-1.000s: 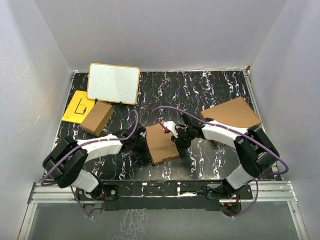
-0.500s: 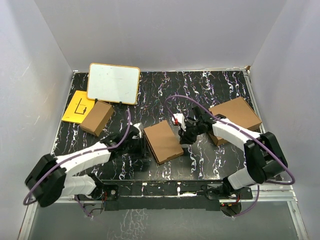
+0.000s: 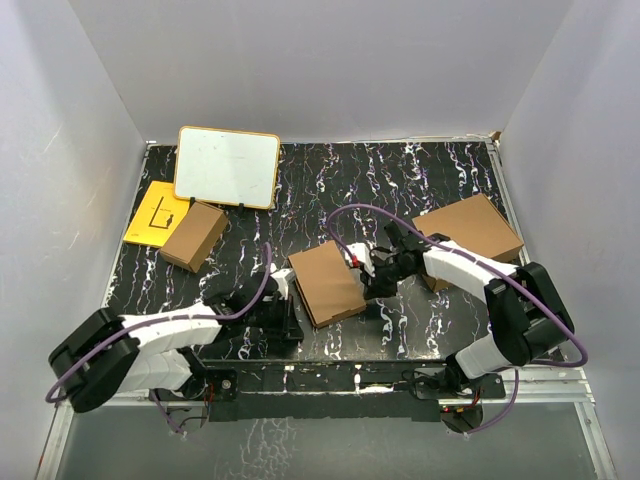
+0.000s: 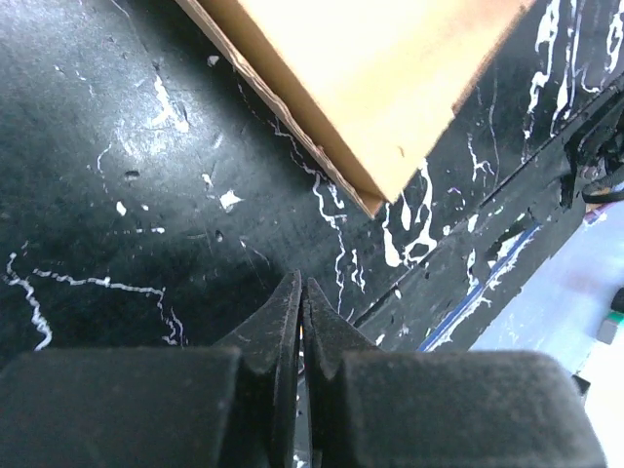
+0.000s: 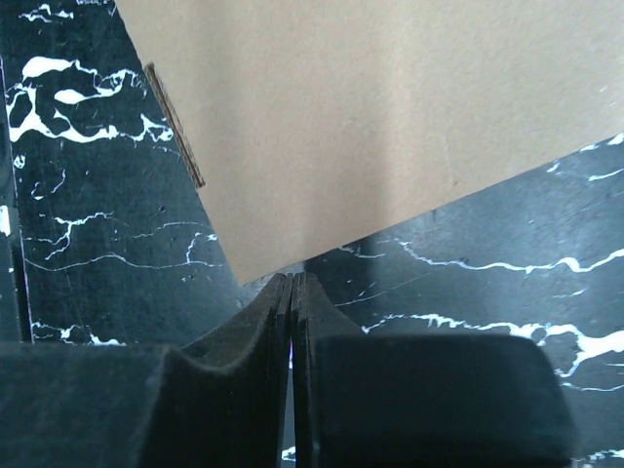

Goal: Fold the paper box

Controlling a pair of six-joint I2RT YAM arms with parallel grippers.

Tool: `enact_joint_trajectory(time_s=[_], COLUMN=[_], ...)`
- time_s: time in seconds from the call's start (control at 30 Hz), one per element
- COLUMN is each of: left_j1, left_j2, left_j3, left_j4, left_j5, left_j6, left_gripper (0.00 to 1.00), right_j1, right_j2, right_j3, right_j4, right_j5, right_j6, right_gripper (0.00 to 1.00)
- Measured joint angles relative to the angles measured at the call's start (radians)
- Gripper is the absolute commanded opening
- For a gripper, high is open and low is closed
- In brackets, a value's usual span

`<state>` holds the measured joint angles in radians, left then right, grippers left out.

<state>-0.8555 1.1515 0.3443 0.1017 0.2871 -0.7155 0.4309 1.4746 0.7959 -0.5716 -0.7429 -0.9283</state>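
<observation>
1. Paper box [image 3: 326, 284] lay flat on the bench [image 3: 430, 180], between my two arms and just ahead of their bases. It sat a little off square, plain brown face up. From above it read as one closed slab, and I could not tell whether any tabs were tucked.
2. My left jaws sat low by its near-left corner, just beside it and apart from it. They were clenched on nothing, fingertips [image 4: 283, 322] pressed together.
3. My right jaws were at the box's right side, likewise clenched and empty. Their fingertips [image 5: 268, 312] pointed at a box corner just ahead; I could not tell whether they touched it.
4. I judged the box light, since it was thin card with a fluted edge showing. The panels would stay stiff but fold readily along the scores. It would probably skate on the smooth bench if pushed from one side only, and its edges and corners would crush under a hard pinch.
5. I judged the best hold to be a shallow pinch on a free edge or flap near a corner, with the other jaws bracing the opposite side.
6. Farther off stood a larger brown box [image 3: 470, 235] on the right and a smaller chunky box [image 3: 193, 236] on the left. Beyond that were a yellow sheet [image 3: 150, 215] and a whiteboard [image 3: 227, 166].
</observation>
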Motion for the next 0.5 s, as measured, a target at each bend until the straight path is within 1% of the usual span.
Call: enact_joint_trajectory(time_s=[0.2,0.3,0.5], left_j1=[-0.004,-0.004,-0.002], left_j2=[0.172,0.264,0.344], left_j3=[0.053,0.117,0.241], left_j4=[0.076,0.085,-0.074], left_j5=[0.036,0.058,0.063], left_j6=[-0.109,-0.169,-0.235], left_gripper=[0.0,0.0,0.0], right_j1=[0.016,0.061,0.106], right_j2=[0.0,0.0,0.0], right_j3=[-0.053,-0.06,-0.06], right_j4=[0.034,0.048,0.053], right_j5=[0.029,0.055,0.155], right_j6=[0.064,0.089,0.124], right_gripper=[0.08,0.08,0.08])
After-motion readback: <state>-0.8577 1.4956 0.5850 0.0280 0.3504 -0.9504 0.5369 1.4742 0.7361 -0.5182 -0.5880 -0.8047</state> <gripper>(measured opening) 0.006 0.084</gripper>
